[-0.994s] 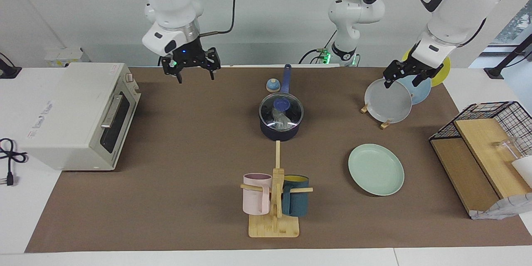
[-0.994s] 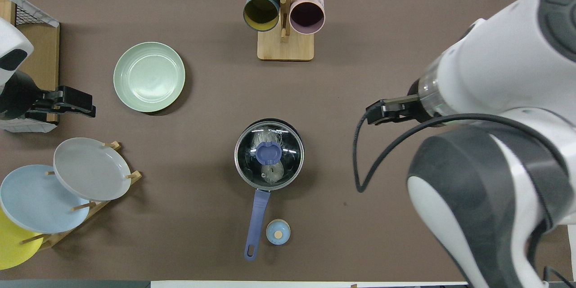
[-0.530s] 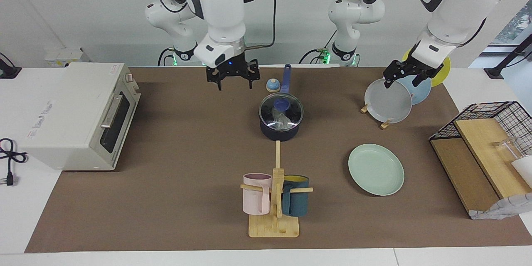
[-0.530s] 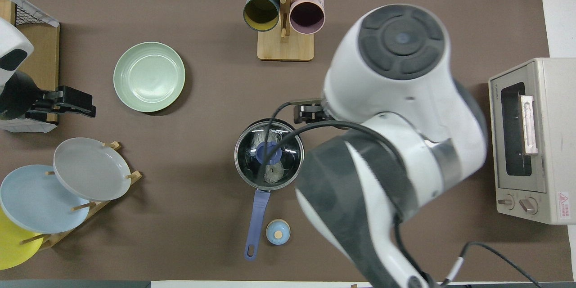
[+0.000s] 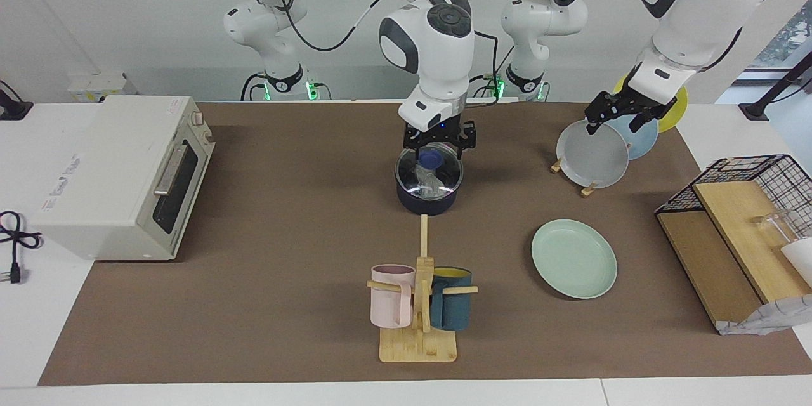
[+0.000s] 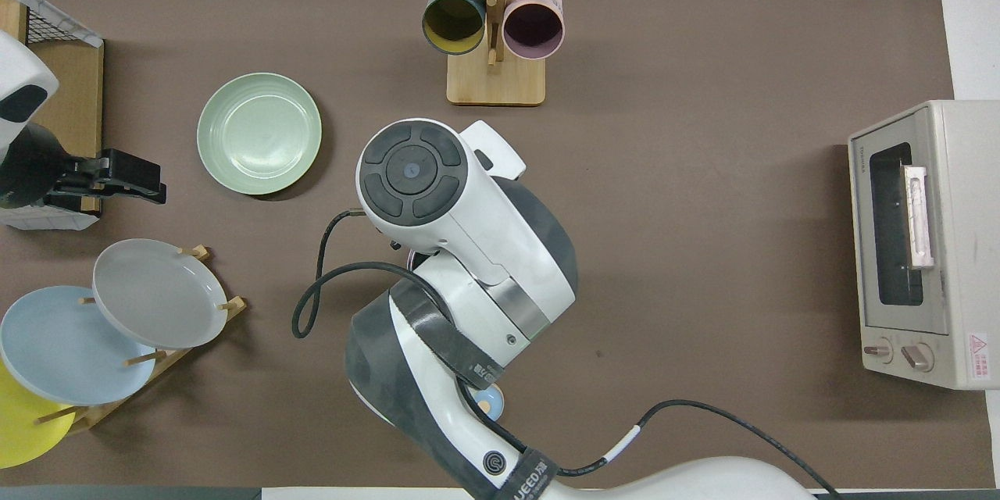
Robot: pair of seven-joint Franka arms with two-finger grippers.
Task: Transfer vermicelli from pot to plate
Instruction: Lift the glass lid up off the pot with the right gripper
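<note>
The pot (image 5: 427, 193) sits mid-table and serves as the landmark here. Toward the right arm's end of the table from the pot stands a toaster oven (image 5: 120, 174), well apart from it. In the facing view the right gripper (image 5: 439, 139) hangs directly over the pot's glass lid (image 5: 429, 171), its fingers spread on either side of the blue knob (image 5: 431, 157) and holding nothing; whether they touch the knob cannot be told. Through the lid the vermicelli (image 5: 430, 184) shows as a pale clump inside the pot. The overhead view shows none of this: there the right arm's body covers the pot, the lid and the gripper entirely, though a small blue round object (image 6: 488, 405) peeks out beneath the arm, nearer to the robots than the pot. Farther from the robots than the pot stands a wooden mug rack (image 5: 419, 304) carrying a pink mug (image 5: 391, 304) and a dark teal mug (image 5: 450, 307). The plate (image 5: 574, 258) lies toward the left arm's end of the table from the pot and somewhat farther from the robots, bare. Also toward that end stands a plate rack with a grey plate (image 5: 593, 154) in it, and the left gripper (image 5: 614, 117) waits over that plate; its fingers are apart. At the table's end lies a wire basket (image 5: 739, 196).
</note>
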